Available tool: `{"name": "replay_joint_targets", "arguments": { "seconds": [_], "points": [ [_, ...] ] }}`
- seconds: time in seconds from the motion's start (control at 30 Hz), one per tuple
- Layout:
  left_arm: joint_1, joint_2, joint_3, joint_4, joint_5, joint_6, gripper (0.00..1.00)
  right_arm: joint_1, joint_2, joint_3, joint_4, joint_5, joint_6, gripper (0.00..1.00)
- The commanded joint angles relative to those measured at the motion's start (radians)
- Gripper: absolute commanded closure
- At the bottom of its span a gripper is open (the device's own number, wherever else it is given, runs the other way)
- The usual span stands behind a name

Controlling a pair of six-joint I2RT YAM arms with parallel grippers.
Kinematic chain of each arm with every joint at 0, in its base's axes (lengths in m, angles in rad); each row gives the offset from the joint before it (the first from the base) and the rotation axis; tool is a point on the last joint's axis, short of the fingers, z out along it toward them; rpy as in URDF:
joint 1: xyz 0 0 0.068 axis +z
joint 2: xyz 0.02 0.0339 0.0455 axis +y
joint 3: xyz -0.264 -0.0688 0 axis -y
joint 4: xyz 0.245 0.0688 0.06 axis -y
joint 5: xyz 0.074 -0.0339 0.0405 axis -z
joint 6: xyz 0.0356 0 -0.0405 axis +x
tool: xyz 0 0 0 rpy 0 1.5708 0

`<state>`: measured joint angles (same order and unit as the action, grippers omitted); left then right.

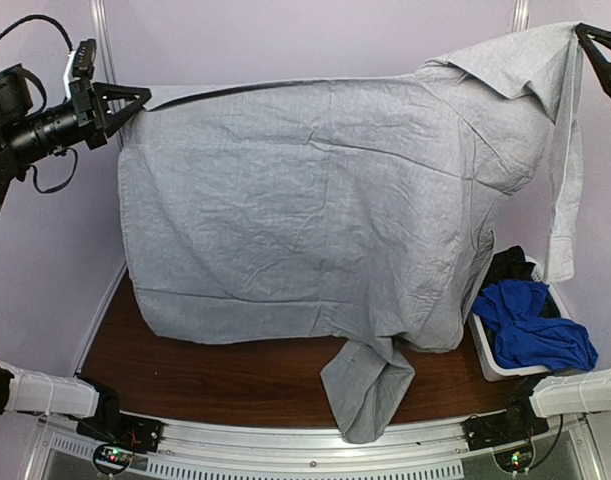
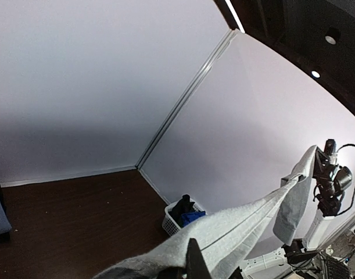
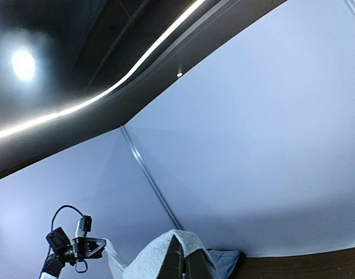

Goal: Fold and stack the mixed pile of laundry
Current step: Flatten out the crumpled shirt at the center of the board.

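A light grey shirt (image 1: 315, 200) hangs spread out in the air, stretched between my two grippers high above the table. My left gripper (image 1: 135, 100) is shut on its upper left corner. My right gripper (image 1: 585, 42) is shut on its upper right corner near the collar. One sleeve (image 1: 370, 385) droops to the table's front edge; another (image 1: 563, 180) hangs at the right. The shirt's edge runs away from my fingers in the left wrist view (image 2: 235, 226) and drapes over them in the right wrist view (image 3: 165, 256). A royal-blue piece (image 1: 535, 325) and a dark piece (image 1: 507, 265) lie in the bin.
A white plastic bin (image 1: 485, 355) stands at the table's right, also seen in the left wrist view (image 2: 168, 224). The dark brown table (image 1: 235, 370) shows below the shirt. Pale walls close in on the left, back and right.
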<state>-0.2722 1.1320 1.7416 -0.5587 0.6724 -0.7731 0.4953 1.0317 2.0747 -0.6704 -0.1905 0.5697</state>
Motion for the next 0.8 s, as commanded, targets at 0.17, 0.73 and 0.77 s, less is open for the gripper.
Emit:
{"name": "replay_joint_targets", "arguments": {
  "seconds": [0.17, 0.73, 0.77],
  "points": [
    [0.026, 0.442, -0.031, 0.094, -0.255, -0.051, 1.0, -0.212, 0.479, 0.059, 0.033, 0.162, -0.159, 1.0],
    [0.099, 0.628, -0.13, -0.082, -0.453, 0.095, 0.06, -0.338, 0.854, -0.071, -0.099, -0.208, -0.101, 0.0],
    [0.096, 0.595, -0.197, -0.064, -0.421, 0.111, 0.06, -0.316, 0.802, -0.15, -0.111, -0.212, -0.112, 0.0]
  ]
}}
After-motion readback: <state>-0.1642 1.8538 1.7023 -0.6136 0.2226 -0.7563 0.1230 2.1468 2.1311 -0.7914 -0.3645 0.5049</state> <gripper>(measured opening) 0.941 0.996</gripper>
